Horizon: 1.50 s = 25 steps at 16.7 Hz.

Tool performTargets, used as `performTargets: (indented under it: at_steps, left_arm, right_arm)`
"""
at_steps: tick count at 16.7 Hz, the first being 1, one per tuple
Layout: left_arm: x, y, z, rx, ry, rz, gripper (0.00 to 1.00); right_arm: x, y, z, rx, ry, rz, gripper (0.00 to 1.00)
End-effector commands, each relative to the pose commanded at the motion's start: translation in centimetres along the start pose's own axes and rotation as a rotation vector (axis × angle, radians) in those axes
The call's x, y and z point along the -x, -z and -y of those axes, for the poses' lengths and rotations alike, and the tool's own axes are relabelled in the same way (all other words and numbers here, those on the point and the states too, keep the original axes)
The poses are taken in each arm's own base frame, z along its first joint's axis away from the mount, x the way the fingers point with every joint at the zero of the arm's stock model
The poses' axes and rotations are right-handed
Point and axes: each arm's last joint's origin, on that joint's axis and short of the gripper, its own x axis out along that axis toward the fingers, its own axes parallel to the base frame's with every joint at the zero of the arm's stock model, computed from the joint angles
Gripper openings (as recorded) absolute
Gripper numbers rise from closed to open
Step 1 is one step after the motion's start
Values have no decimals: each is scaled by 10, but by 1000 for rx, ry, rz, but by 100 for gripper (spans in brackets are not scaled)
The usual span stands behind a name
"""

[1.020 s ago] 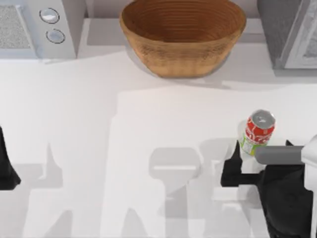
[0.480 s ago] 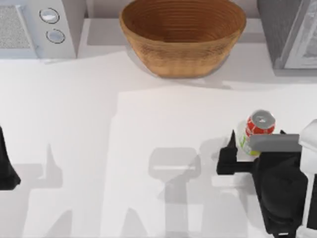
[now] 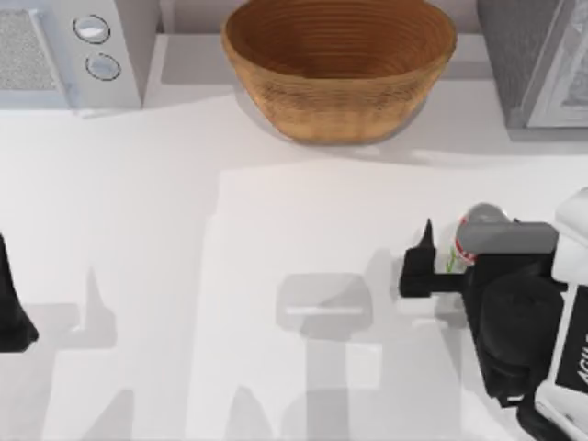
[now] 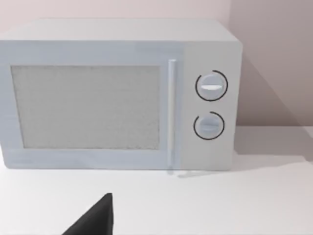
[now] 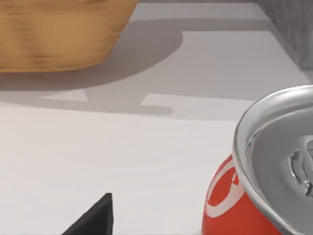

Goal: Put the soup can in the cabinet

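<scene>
top: right gripper at 4 o'clock, fingers spread, straddling can; cabinet at 1 o'clock; left arm parking at 8 o'clock | left wrist: facing microwave; its fingers: cannot tell | right wrist: can standing close | step: reaching; next: closing on can, lifting

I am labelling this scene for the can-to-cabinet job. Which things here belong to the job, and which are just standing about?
Belonging to the job:
- soup can, upright at the table's right
- cabinet, far right corner
- right gripper, at the can

Just standing about:
- basket, far middle
- microwave, far left corner
- left gripper, parked at the left edge
</scene>
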Motion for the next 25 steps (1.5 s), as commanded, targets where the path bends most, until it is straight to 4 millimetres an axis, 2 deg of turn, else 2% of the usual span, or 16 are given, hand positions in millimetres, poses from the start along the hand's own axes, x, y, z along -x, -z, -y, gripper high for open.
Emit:
performTargets:
  at_steps: [1, 14, 25]
  left_arm:
    - [0, 0, 0, 0, 0, 0, 100]
    - [0, 0, 0, 0, 0, 0, 100]
    - [0, 0, 0, 0, 0, 0, 100]
  right_arm:
    - [0, 0, 0, 0, 0, 0, 100]
    - [0, 0, 0, 0, 0, 0, 2]
    - [0, -3, -1, -3, 0, 2, 0]
